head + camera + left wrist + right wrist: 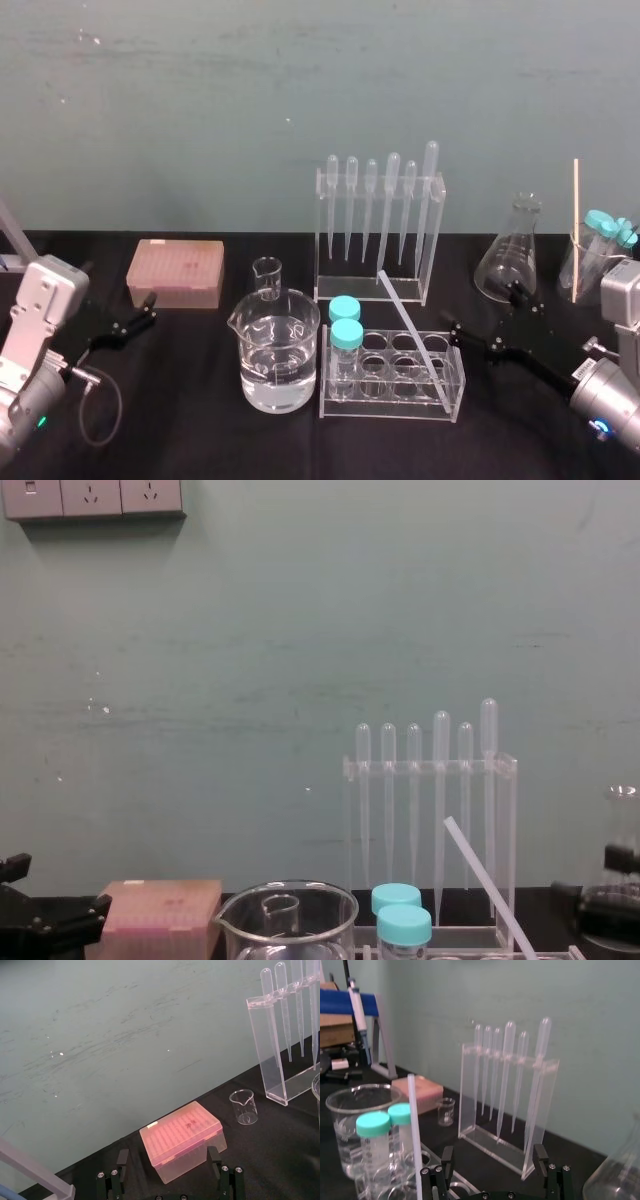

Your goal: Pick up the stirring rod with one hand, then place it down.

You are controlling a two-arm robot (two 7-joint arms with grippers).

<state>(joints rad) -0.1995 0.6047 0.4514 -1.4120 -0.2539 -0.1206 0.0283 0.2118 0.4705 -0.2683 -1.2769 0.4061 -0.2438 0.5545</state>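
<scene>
1. So, the stirring rod (411, 332) leans tilted in the test tube rack (392, 388). Its low end is at the rack's front right corner, and its top angles back-left toward the pipette rack (380, 232).
2. Our right gripper (488, 312) sits just right of the tube rack, in front of the flask (510, 258), fingers spread apart and holding nothing.
3. Our left gripper (135, 318) is well off toward the table's (180, 405) left edge, in front of the pink tip box (175, 272), fingers also apart and empty.
4. We see bare black tabletop between the left gripper and the big beaker (275, 352), which stands just beside the tube rack's left end.
</scene>
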